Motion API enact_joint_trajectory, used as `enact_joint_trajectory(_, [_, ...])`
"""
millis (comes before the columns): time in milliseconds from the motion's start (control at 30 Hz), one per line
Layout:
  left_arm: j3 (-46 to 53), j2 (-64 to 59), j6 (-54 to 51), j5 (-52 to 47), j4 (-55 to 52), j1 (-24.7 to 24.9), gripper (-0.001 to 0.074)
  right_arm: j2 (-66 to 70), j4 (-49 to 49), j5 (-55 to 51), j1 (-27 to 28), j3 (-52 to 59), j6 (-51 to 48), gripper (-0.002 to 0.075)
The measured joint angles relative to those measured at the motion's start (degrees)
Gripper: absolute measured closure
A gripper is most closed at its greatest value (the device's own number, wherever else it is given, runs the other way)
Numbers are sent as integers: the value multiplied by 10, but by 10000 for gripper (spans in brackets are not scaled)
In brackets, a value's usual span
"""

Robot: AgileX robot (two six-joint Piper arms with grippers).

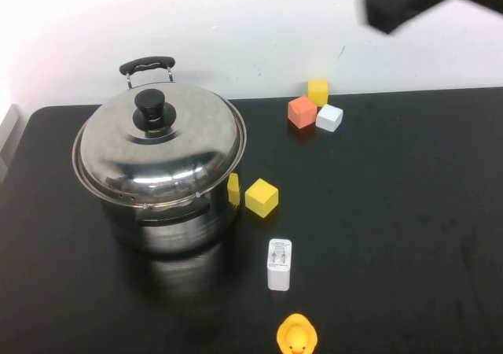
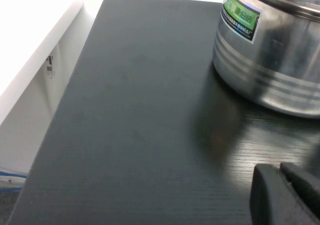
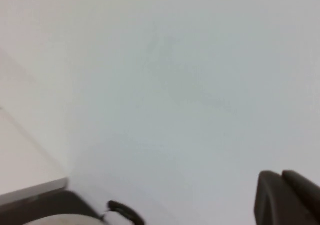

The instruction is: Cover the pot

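- Hanging high at the far right of the high view, above the back of the table (image 1: 409, 212), the right end effector (image 1: 393, 6) is seen as a dark blurred shape; whether its fingers are apart or together cannot be told.
- In the right wrist view only a dark finger tip (image 3: 287, 197) is caught at the frame edge against a pale wall, with a black pot handle (image 3: 125, 212) glimpsed low in the frame.
- The left end effector (image 2: 287, 195) is shown only in the left wrist view, as a dark corner well above the bare black table near the pot's side; its fingers' state cannot be told.
- The steel pot (image 1: 169, 220) is set on the left half of the table, with the lid (image 1: 161, 145) resting on top and a black knob (image 1: 150, 108) at its centre.
- The lid is seen sitting evenly on the pot's rim.
- A yellow cube (image 1: 262, 197) is placed just beside the pot on its right.
- A white charger (image 1: 279, 264) is laid nearer the front, and a yellow duck (image 1: 297, 336) at the front edge.
- An orange block (image 1: 302, 112), a yellow block (image 1: 317, 91) and a white block (image 1: 329, 117) are clustered at the back.
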State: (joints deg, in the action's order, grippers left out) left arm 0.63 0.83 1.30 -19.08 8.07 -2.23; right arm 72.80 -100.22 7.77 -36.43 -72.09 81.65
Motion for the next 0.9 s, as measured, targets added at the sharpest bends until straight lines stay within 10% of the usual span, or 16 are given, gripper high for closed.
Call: enact_joint_trajectory(900, [0,0,0,0,0,0,737,-443,11,-166,0,369,-27,728])
